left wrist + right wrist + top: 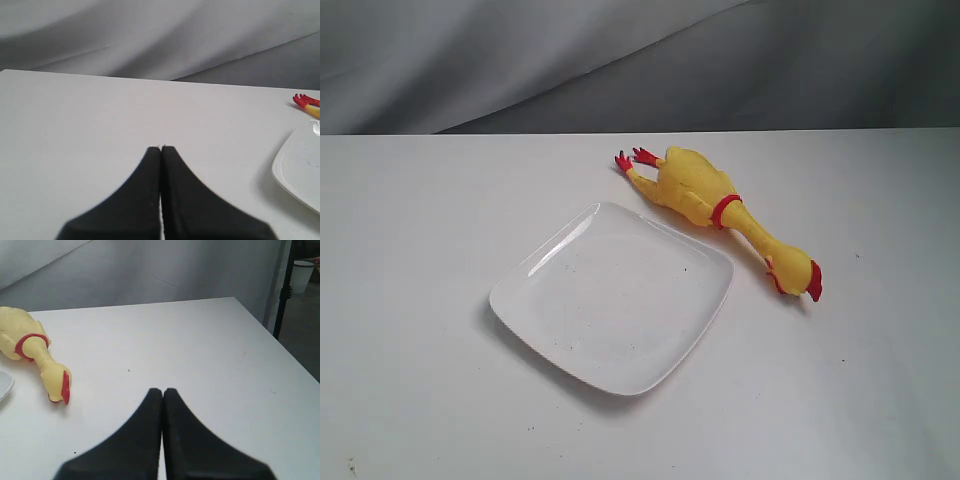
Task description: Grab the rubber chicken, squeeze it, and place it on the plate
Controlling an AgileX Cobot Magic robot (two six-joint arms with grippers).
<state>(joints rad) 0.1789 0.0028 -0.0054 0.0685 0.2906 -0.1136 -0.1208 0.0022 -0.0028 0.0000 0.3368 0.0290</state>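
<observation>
Black and clenched tip to tip, the left hand (161, 148) grips nothing above the bare white desk (410, 300). The right hand (162, 390) is pressed shut the same way, equally empty, over the desk's opposite side. Neither hand appears in the exterior view, so how high each hangs cannot be told.

Out beyond the right hand, near but apart from it, the rubber chicken (705, 190) lies stretched on the desk. Its red feet point toward the backdrop and its red-combed head toward the front. It runs just beside one edge of the plate (610, 300) and, as far as the exterior view shows, not on it. The glossy white plate carries nothing.

On this evidence the task has not started: lifting, squeezing and setting down are all left to do. The right hand looks the better placed to reach the toy.

The left wrist view catches only the chicken's red feet and one corner of the plate at the frame's edge. The right wrist view cuts off the rear of the chicken's body and shows a mere sliver of plate. Whether the chicken's body touches the plate's rim is hard to make out. Grey cloth (520, 60) hangs behind the desk, and a dark stand (285, 290) rises off its far corner.
</observation>
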